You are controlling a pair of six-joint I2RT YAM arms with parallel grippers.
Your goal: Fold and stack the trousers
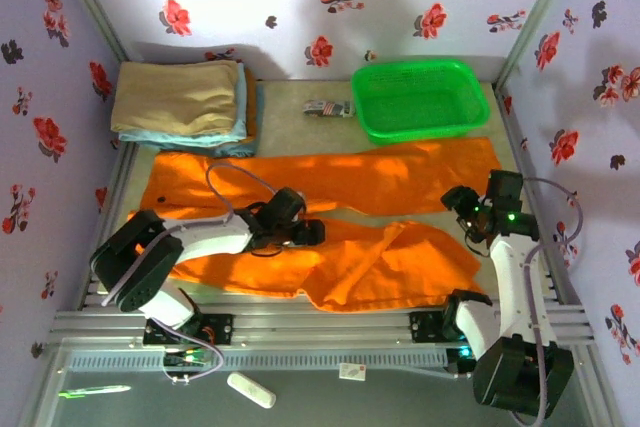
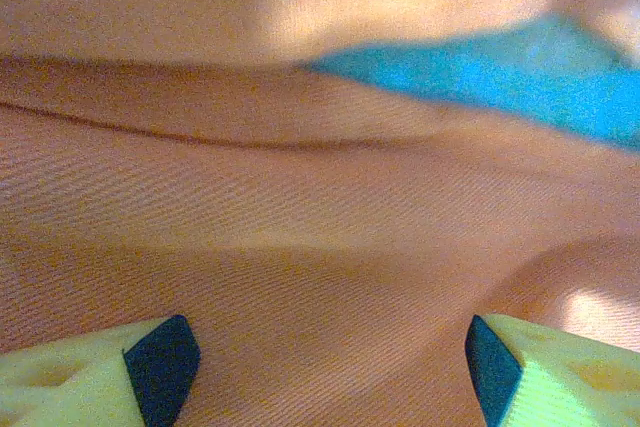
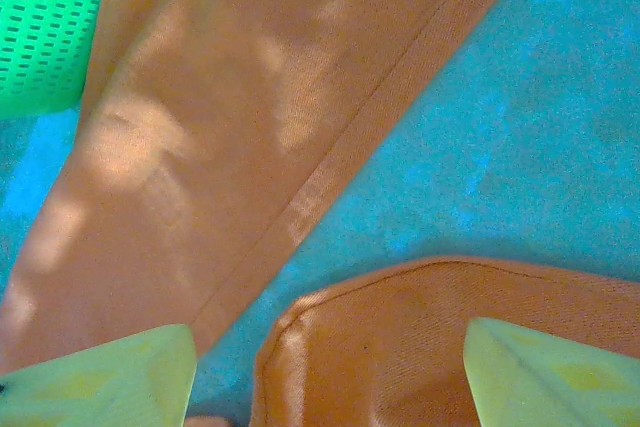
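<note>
early in the fold: trousers (image 1: 400,182) spread across mid-surface (image 1: 300,127), legs splayed toward 3 o'clock. left tool (image 1: 312,233) wide above the near leg, right tool (image 1: 458,202) wide over the hems, gripping nothing. next, likely: pinch a hem, carry toward 9 o'clock.

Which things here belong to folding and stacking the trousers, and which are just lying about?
Job: orange trousers; left gripper; right gripper; folded pile, perhaps the stack.
Lying about: green basket; small packet; pen; white tube.
</note>
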